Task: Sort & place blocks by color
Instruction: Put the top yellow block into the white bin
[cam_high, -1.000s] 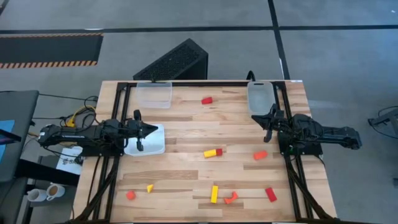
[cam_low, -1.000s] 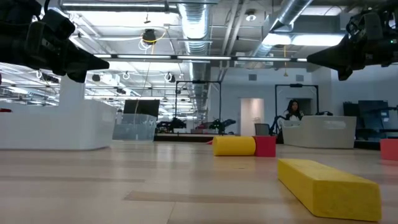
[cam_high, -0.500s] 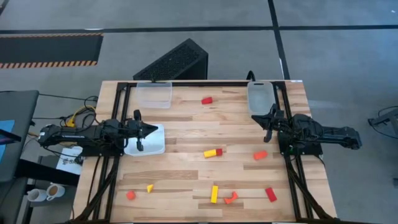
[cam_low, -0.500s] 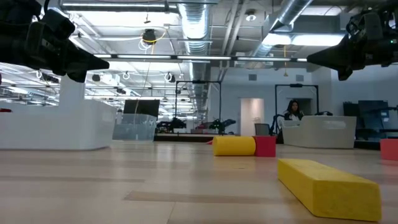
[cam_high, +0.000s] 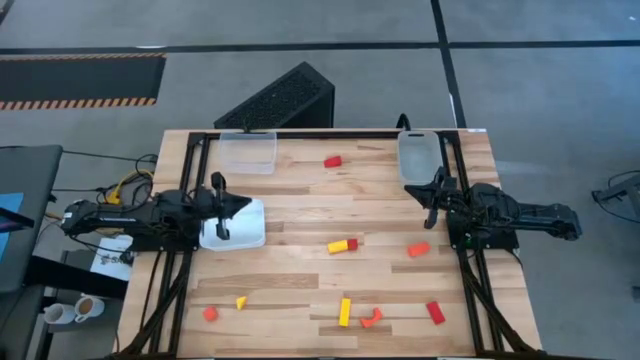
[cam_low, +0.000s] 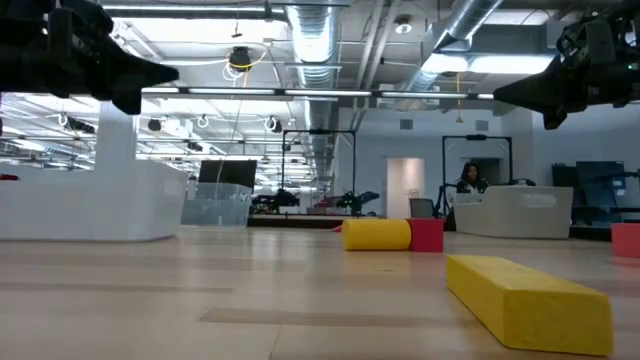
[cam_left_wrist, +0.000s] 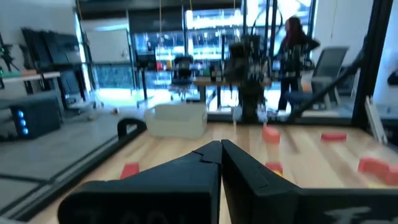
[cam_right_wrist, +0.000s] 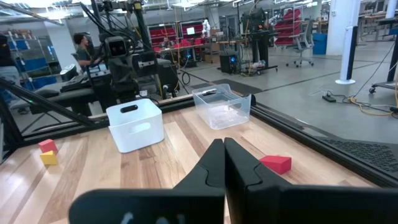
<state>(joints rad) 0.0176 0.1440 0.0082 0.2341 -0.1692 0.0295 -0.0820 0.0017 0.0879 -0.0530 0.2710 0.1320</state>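
Risk sits mostly in the scatter: nothing sorted yet, blocks spread over the surface, both arms parked at the side edges.

Left pincer (cam_high: 222, 210) fully closed, empty, above the white tray (cam_high: 252, 236) at the left edge. It must open before any descent or it will just knock a block aside. Clear bin (cam_high: 248, 152) sits near the far left corner.

Near the front edge, from the left: orange block (cam_high: 210, 314), small yellow wedge (cam_high: 241, 302), yellow bar (cam_high: 345, 312), orange arch (cam_high: 372, 318), red block (cam_high: 436, 313). Bar and arch lie just beside each other, so a grab at one may drag the other. Orange and red look close in colour, so a mis-sort seems likely.

Mid-surface, yellow cylinder (cam_high: 338, 246) touches a red cube (cam_high: 352, 242); closing on the pair could lift both or roll the cylinder off. Red block (cam_high: 333, 161) lies near the far edge.

Orange block (cam_high: 418, 250) lies toward the right edge. Right pincer (cam_high: 434, 195) also closed, empty, just in front of the grey-white bin (cam_high: 417, 154) at the far right corner; a careless swing could clip it.
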